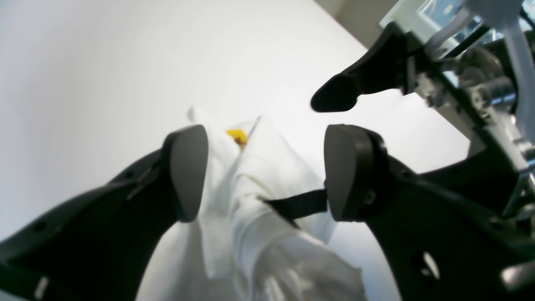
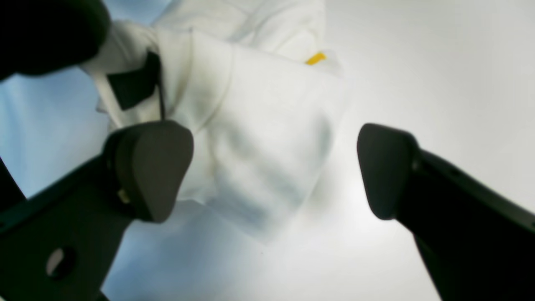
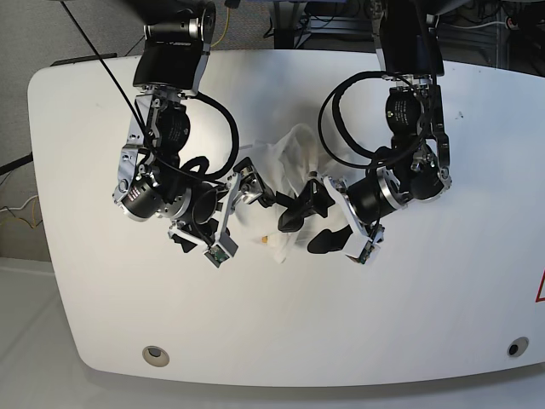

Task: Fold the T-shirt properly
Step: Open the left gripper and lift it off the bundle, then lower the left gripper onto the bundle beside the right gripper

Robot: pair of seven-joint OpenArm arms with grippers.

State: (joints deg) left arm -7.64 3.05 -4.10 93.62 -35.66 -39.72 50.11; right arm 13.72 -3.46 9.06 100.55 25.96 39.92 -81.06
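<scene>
The white T-shirt (image 3: 289, 158) lies crumpled in a heap at the middle of the white table (image 3: 426, 324). In the left wrist view the T-shirt (image 1: 267, 238) runs between the fingers of my open left gripper (image 1: 267, 171), and its black neck label (image 1: 299, 204) touches one pad (image 1: 347, 171). A bit of yellow print (image 1: 237, 136) shows on a fold. In the right wrist view my right gripper (image 2: 267, 167) is open around a bunched part of the T-shirt (image 2: 259, 125), near the label (image 2: 133, 83). In the base view both grippers, left (image 3: 305, 226) and right (image 3: 247, 217), meet over the heap.
The two grippers are very close together; a right-arm finger (image 1: 334, 94) shows in the left wrist view. The table's rounded front edge (image 3: 281, 383) has bolt holes (image 3: 154, 354) near its corners. Cables (image 3: 226, 128) hang off both arms.
</scene>
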